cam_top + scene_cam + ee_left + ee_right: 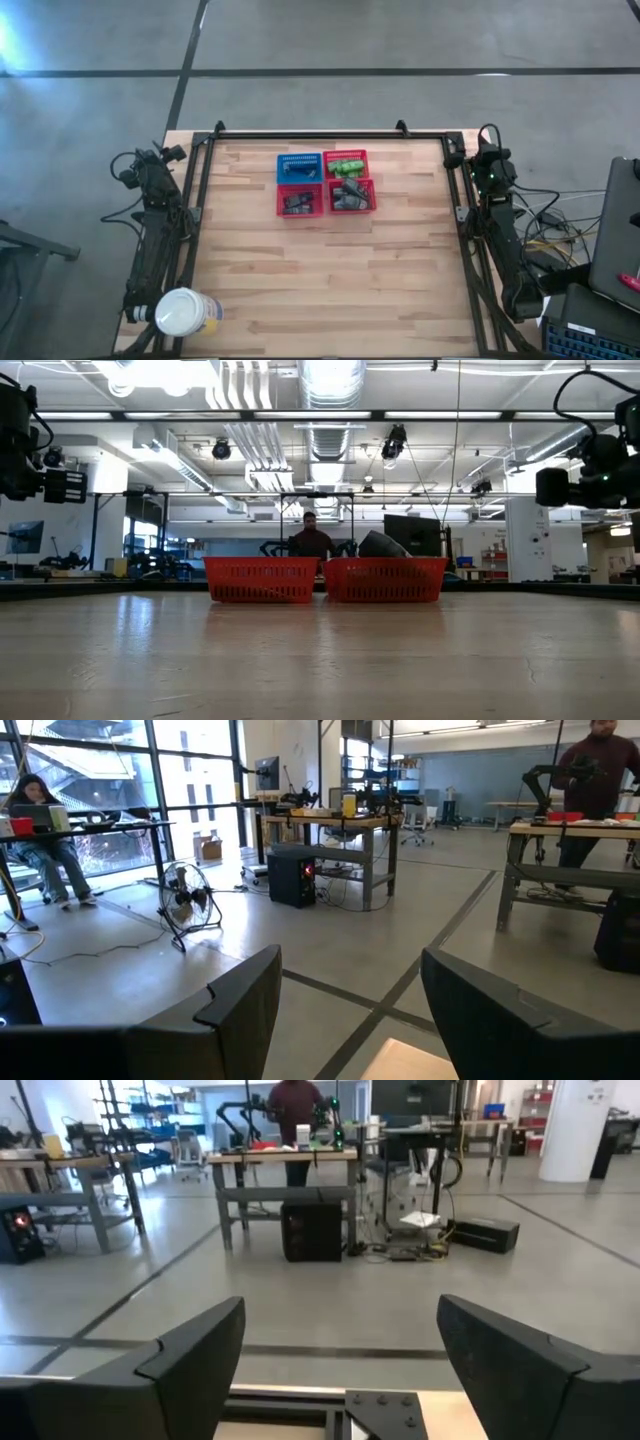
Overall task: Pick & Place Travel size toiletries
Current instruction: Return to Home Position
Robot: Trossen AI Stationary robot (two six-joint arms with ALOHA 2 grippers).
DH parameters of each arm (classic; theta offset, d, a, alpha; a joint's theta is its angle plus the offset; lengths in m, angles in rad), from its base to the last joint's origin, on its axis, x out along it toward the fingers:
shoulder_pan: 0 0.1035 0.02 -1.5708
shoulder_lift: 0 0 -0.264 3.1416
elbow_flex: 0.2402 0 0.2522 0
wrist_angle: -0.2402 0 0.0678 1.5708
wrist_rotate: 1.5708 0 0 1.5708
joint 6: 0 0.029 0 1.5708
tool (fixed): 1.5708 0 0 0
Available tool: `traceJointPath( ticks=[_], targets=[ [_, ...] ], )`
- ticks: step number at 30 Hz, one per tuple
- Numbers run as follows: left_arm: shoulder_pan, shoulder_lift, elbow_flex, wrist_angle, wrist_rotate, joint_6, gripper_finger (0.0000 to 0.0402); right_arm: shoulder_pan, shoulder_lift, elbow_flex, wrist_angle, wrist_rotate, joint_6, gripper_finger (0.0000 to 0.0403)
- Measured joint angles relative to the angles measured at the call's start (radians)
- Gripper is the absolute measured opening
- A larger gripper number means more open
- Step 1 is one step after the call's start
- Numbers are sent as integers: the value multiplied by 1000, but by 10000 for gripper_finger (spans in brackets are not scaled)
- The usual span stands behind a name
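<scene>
The toiletries lie in small mesh baskets at the table's far middle. Bright green bottles (346, 165) fill the far red basket. Grey and black pieces (351, 194) lie in the near right red basket (385, 580), and one grey rounded piece (383, 544) sticks up above its rim. Dark flat pieces (297, 203) lie in the near left red basket (262, 580). My left gripper (350, 1020) is open and empty at the table's far left corner (160, 158). My right gripper (340, 1370) is open and empty at the far right corner (487, 140).
A blue basket (299, 166) stands to the left of the green bottles. A large white jar with a yellow label (186, 312) lies at the table's near left corner. A dark rail (330, 135) runs along the far edge. People show in the room beyond the table.
</scene>
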Motion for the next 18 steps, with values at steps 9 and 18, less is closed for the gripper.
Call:
traceJointPath(
  ticks=[9,18],
  targets=[
    [0,0,0,0,0,0,245,0,2,0,5,0,2,355],
    [0,0,0,0,0,0,245,0,2,0,5,0,2,353]
  ],
)
